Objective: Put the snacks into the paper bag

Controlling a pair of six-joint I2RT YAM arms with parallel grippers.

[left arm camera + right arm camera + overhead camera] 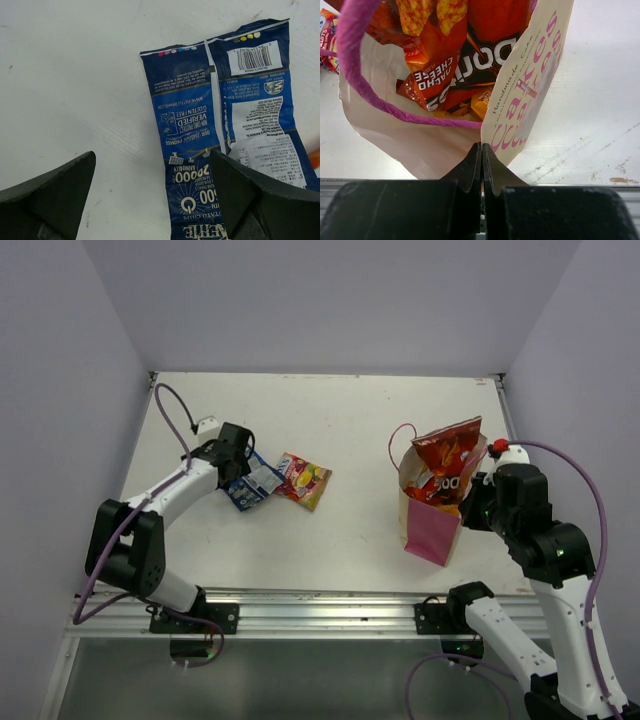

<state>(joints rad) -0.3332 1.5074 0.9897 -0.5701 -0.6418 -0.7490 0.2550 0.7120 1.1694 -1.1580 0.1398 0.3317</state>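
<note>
Left gripper (pixel 152 155): spread wide over the glossy blue-white packet (pixel 200 125), flat on the white surface (pixel 75 75), centre-left in the top view.
Right gripper (pixel 481 150): pinched on the matte paper bag (pixel 530 100) wall; crinkly Doritos packet (pixel 470 55) inside.

The paper bag (pixel 432 532) stands upright, red Doritos (pixel 447 450) poking out. The blue-white packet (pixel 250 486) and candy packet (pixel 306 480) lie flat, side by side.

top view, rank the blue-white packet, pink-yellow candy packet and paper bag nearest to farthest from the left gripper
1. blue-white packet: directly at the left gripper, by its open fingers, on the left side.
2. pink-yellow candy packet: just to the right of the blue-white packet.
3. paper bag: far across on the right side.
</note>
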